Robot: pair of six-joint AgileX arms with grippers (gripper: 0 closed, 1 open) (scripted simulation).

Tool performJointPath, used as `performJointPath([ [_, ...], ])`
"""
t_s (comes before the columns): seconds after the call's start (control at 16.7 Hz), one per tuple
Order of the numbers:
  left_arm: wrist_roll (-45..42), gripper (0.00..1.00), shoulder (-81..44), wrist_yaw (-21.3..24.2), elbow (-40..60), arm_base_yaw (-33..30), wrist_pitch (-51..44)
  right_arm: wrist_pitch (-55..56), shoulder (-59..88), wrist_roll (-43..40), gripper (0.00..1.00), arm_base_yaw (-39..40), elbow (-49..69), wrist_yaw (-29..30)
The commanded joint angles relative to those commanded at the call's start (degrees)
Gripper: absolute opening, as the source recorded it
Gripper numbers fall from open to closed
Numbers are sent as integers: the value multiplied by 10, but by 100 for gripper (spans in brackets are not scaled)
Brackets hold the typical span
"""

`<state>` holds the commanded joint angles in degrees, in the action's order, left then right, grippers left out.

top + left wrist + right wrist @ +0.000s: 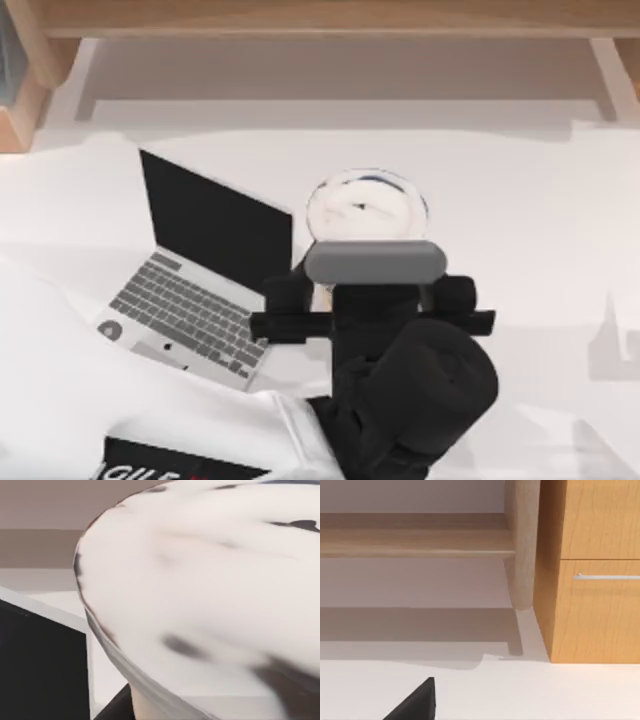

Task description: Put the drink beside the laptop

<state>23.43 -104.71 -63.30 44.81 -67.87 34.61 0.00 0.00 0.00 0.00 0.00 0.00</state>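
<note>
The drink (366,210) stands upright on the white table (520,200), near the middle of it and toward the far edge, just to the right of the laptop (200,290). Its round white lid faces the overhead camera. The laptop lies open on the left half of the table, its black screen raised at an angle and its grey keys and trackpad toward the near edge; the screen's right edge comes close to the cup, though whether they touch cannot be told.

The left gripper (368,296) sits directly at the near side of the drink, the arm reaching in from the near edge of the table. Its dark fingers (287,293) stand on either side of the cup's lower part, but the wrist body hides the contact, so it cannot be told whether they pinch the cup or stand spread. In the left wrist view the lid (210,580) looms very close, with the laptop's black screen (40,665) beside it.

The right wrist view looks across the table toward a wooden cabinet (592,570) with a drawer handle
</note>
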Motion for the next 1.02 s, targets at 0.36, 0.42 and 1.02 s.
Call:
performJointPath([
  [0.36, -1, 0, -9, -1, 3, -3, 27, 0, 0, 0, 100, 0, 0, 0],
  [0.42, -1, 0, -12, -1, 4, -3, 34, 0, 0, 0, 100, 0, 0, 0],
  [1.02, 1, 0, -56, -1, -14, -3, 78, 0, 0, 0, 100, 0, 0, 0],
])
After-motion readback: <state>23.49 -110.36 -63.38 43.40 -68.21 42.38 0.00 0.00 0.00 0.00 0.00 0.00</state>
